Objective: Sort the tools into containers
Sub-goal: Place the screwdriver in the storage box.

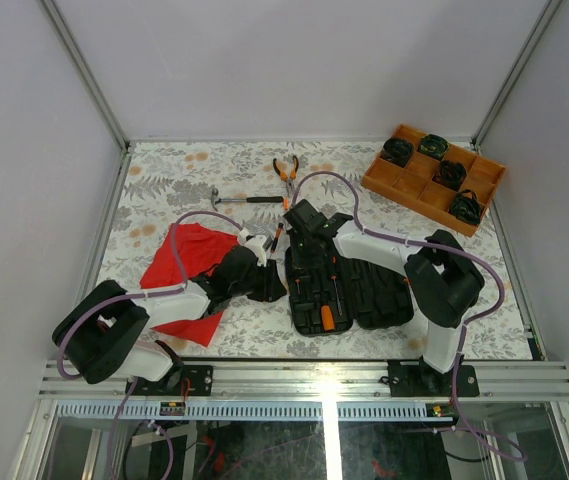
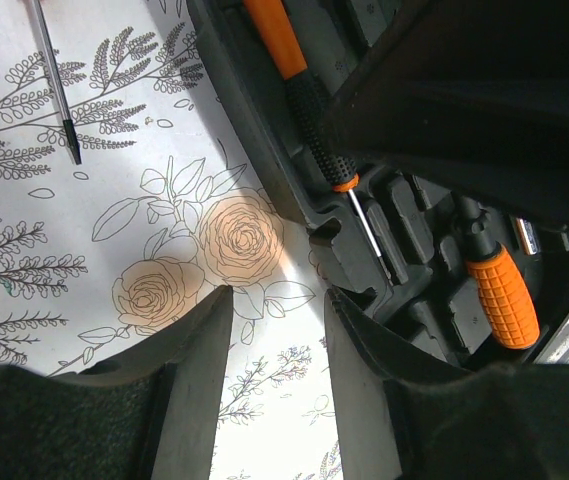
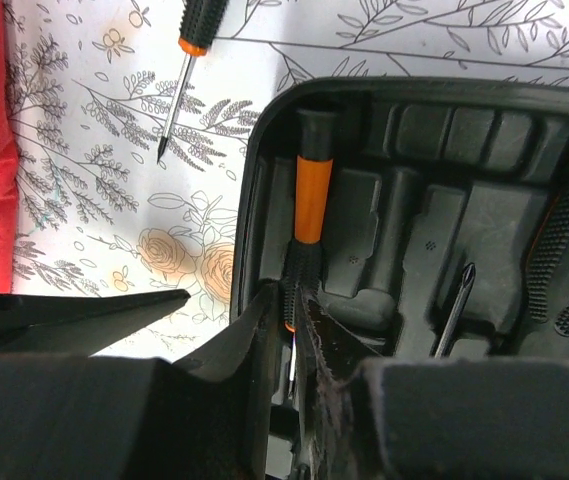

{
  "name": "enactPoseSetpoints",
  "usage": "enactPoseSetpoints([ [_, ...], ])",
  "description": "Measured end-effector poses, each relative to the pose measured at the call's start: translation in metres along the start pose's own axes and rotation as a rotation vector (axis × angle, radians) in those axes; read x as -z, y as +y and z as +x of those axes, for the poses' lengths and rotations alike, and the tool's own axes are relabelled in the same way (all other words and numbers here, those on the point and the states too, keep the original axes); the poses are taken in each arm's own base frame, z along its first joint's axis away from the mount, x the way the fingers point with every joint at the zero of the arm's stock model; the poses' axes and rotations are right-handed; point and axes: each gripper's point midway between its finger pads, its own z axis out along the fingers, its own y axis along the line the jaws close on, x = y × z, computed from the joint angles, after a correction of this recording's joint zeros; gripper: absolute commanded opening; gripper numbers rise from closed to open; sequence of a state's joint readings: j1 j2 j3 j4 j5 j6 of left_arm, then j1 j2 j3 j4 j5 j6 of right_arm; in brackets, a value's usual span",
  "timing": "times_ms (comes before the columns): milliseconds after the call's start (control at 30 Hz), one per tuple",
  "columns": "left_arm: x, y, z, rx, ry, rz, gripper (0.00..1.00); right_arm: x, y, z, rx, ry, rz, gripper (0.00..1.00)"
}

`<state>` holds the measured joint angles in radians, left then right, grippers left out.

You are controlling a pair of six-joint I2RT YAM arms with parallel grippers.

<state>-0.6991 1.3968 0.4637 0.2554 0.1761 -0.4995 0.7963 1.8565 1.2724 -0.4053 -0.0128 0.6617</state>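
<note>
The black tool case (image 1: 364, 290) lies open at front centre, with orange-and-black screwdrivers (image 1: 327, 300) in its slots. My right gripper (image 3: 289, 295) reaches into the case's left slot. It is shut narrowly on the black grip of a screwdriver (image 3: 312, 200) lying there. My left gripper (image 2: 278, 295) hangs open over the patterned table just left of the case edge (image 2: 264, 170), nothing between its fingers. A loose screwdriver (image 3: 189, 50) lies on the table beyond the case. The orange-handled pliers (image 1: 286, 172) and the small hammer (image 1: 244, 200) lie farther back.
A red cloth (image 1: 189, 262) lies crumpled under the left arm. An orange compartment tray (image 1: 404, 180) with black round items stands at the back right. A stubby orange handle (image 2: 504, 295) sits in the case. Metal rails edge the table.
</note>
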Motion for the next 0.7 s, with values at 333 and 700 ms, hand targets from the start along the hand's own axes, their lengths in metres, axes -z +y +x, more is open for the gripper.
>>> enactPoseSetpoints([
  [333,0.0000,0.0000,0.0000,-0.001,0.000,0.000,0.40,-0.0012,-0.0002,0.0054,0.003,0.013,0.001,0.13],
  [700,-0.0002,0.0002,0.0008,-0.003,0.003,0.001,0.40,-0.0034,-0.0011,0.0064,0.007,0.041,0.022,0.12],
])
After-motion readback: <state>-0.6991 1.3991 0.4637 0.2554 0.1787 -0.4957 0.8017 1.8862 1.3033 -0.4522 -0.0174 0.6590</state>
